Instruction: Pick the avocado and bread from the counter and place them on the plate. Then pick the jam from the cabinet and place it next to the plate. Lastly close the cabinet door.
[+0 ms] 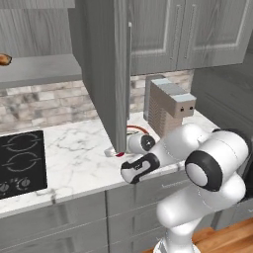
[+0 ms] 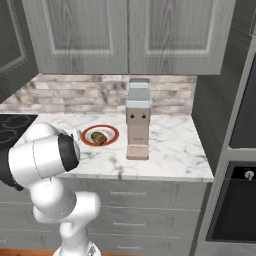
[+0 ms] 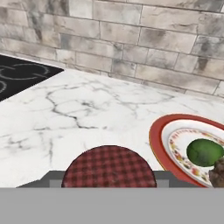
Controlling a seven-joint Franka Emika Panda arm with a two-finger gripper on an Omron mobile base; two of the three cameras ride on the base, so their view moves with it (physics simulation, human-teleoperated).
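Nearest the hand camera, the tool (image 3: 108, 186) is clamped on the jam (image 3: 108, 168), whose red-and-dark checked lid sits low between the finger tips, close over the white marble counter (image 3: 78, 113) just beside the plate (image 3: 159, 144). By my judgement the jar is being brought down to its spot next to the plate and is not yet released. On the plate, inside its broad orange-red rim and patterned white centre, lies the avocado (image 3: 204, 152), a dull green rounded lump, and touching it at the frame's edge is the bread (image 3: 218, 173), dark brown and rough; so the first two placings look done. Further off, in the left base view, the cabinet door (image 1: 101, 69) stands swung out over the counter, its slim bar handle showing on the edge, so closing it remains.
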